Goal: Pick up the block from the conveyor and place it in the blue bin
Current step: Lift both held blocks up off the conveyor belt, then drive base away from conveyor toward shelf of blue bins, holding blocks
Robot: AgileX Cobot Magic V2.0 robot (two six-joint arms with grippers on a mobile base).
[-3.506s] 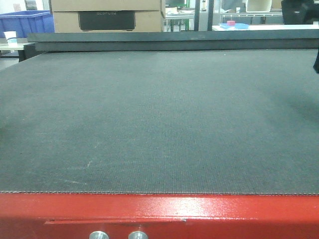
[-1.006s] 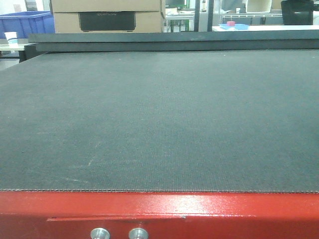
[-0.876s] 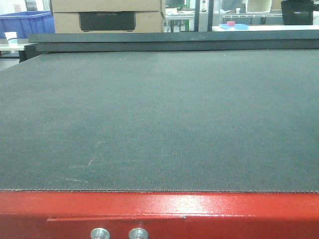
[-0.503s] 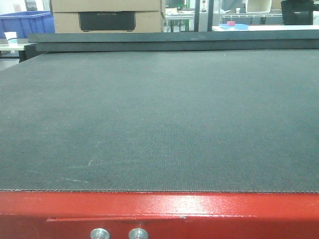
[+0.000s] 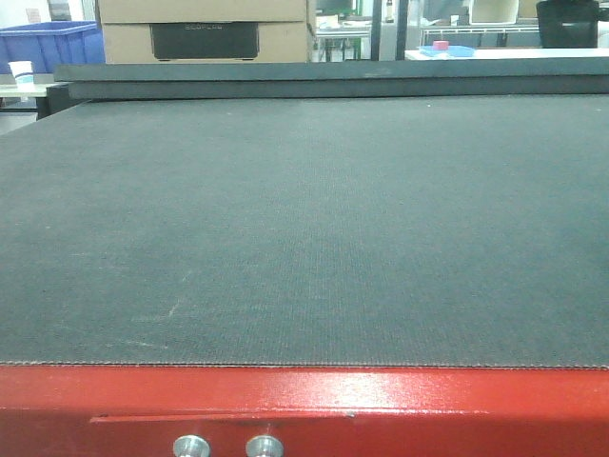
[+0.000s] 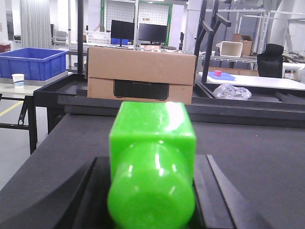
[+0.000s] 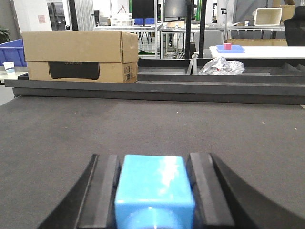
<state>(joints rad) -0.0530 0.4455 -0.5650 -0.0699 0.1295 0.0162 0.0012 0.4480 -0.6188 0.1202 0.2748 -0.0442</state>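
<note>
- Closest in the right wrist view, the right gripper (image 7: 155,193) is narrowed to the width of the small sky-blue flat-faced block (image 7: 155,183). The block's sides sit tight against two black fingers (image 7: 107,191) at its 9 and 3 o'clock.
- Likewise, the left gripper (image 6: 151,191) is closed onto a bright green glossy plastic piece (image 6: 152,162). This piece has a square body and a round end facing the camera, and it is wedged between dark pads (image 6: 209,195).
- Under and beyond both held pieces spreads the wide dark grey textured fabric conveyor belt (image 5: 304,219). Whether either piece touches it cannot be told.
- From the front, the belt's near edge meets a glossy red metal frame (image 5: 428,400) at 6 o'clock. Two round silver bolt heads sit low at about 7 o'clock.
- Past the belt's far edge, a brown cardboard box with a dark panel (image 7: 78,56) stands at 11 o'clock from the blue block.
- A crumpled clear plastic bag (image 7: 220,66) lies at 1 o'clock from the block.
- Farther off, at 10 o'clock in the left wrist view, the deep blue plastic bin (image 6: 33,62) stands on a pale table. It is well apart from both grippers, and a white paper cup (image 6: 18,79) is just beside it.
- Farthest, a small pink cube (image 7: 228,46) rests on a flat blue tray.
</note>
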